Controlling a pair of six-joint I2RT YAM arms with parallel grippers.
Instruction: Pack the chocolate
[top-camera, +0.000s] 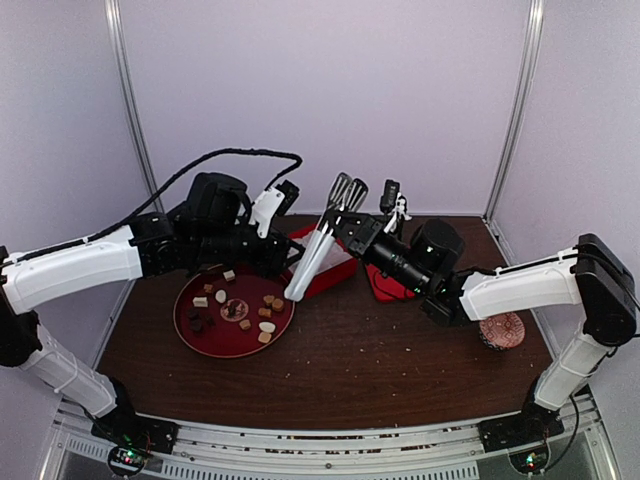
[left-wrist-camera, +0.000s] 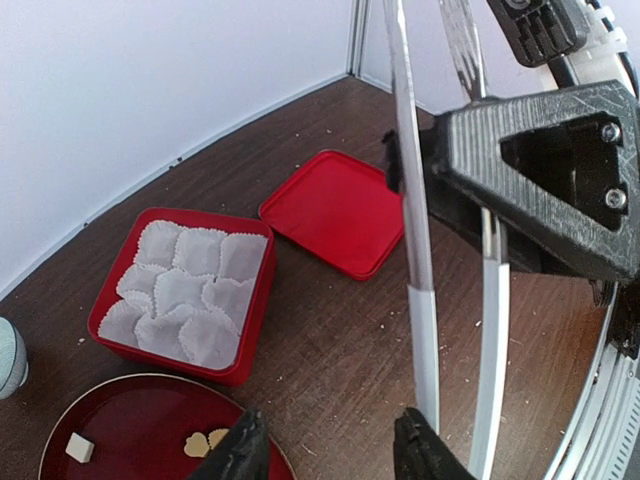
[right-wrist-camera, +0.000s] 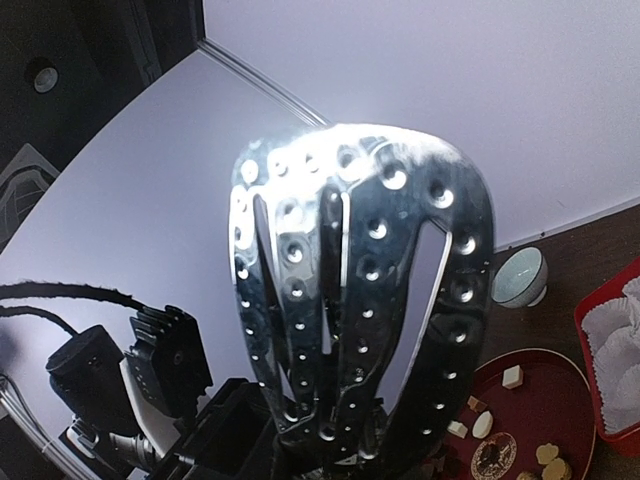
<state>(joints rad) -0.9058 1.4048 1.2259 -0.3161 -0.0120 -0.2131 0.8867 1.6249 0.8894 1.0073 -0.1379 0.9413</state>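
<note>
Right pincer (top-camera: 350, 228): we see it clamped on the metal tongs (top-camera: 316, 254) at mid-shaft, heads up. We judge that a loose hand-over could drop them onto the plate.
Left pincer (left-wrist-camera: 330, 440): its fingers stand apart at the tongs' handle end and grip nothing. If it closes off-centre, we think it may catch only one blade.
Red box (left-wrist-camera: 258, 300): its paper cups (left-wrist-camera: 185, 290) are empty, and falling tongs could knock it.
Chocolate (top-camera: 220, 296): every piece we see lies on the round red plate (top-camera: 200, 340); none is packed.
Room: pale walls (top-camera: 320, 100) and metal corner posts (top-camera: 515, 110).
Desk (top-camera: 400, 370): dark wood, crumb-flecked.
</note>
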